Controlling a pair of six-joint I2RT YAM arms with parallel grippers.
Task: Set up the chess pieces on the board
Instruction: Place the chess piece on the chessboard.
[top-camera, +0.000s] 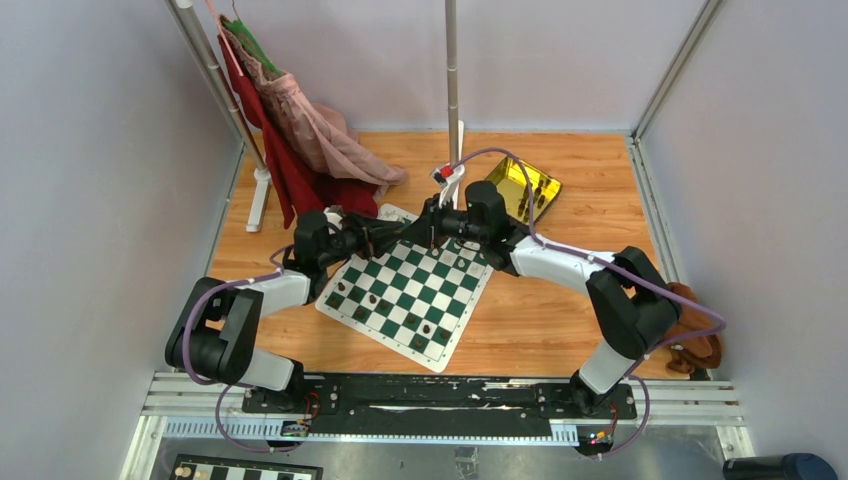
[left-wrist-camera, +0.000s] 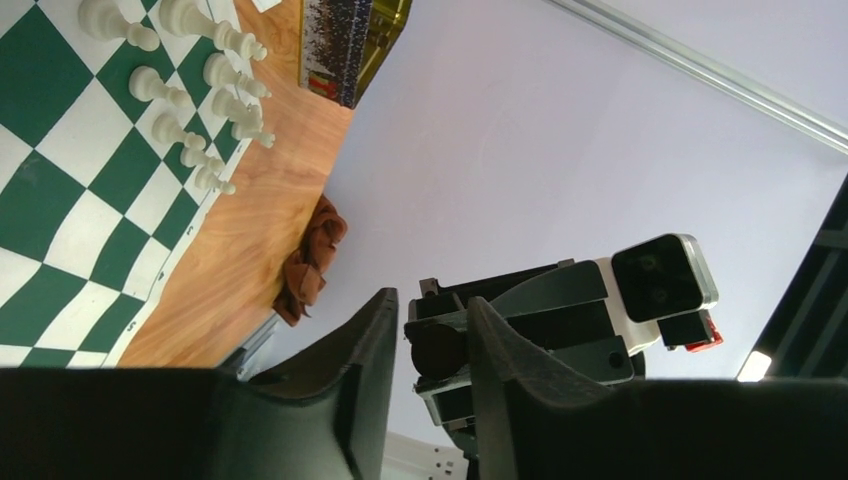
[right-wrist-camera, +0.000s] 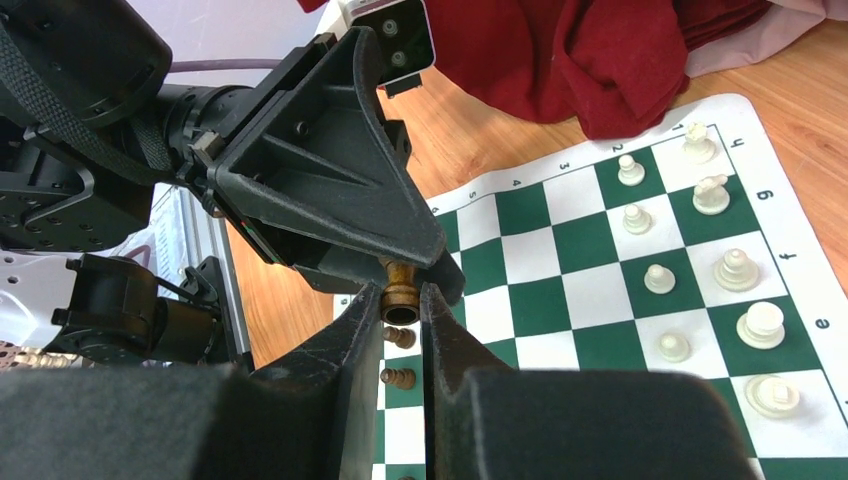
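Note:
The green and white board (top-camera: 400, 292) lies in the middle of the wooden table. My two grippers meet above its far corner. My right gripper (right-wrist-camera: 402, 300) is shut on the base of a brown chess piece (right-wrist-camera: 399, 292) held on its side. My left gripper (left-wrist-camera: 432, 330) has its jaws a little apart on either side of that piece's other end (left-wrist-camera: 438, 350), with a thin gap on one side. Cream pieces (right-wrist-camera: 735, 268) stand in rows along one board edge; they also show in the left wrist view (left-wrist-camera: 215, 70). Brown pieces (right-wrist-camera: 398, 378) stand below my right gripper.
A yellow transparent tray (top-camera: 523, 187) lies beyond the board's far right. Red and pink clothes (top-camera: 300, 165) hang on a rack at the far left. A metal pole (top-camera: 452, 80) stands behind the board. A brown cloth thing (top-camera: 695, 345) lies at the right table edge.

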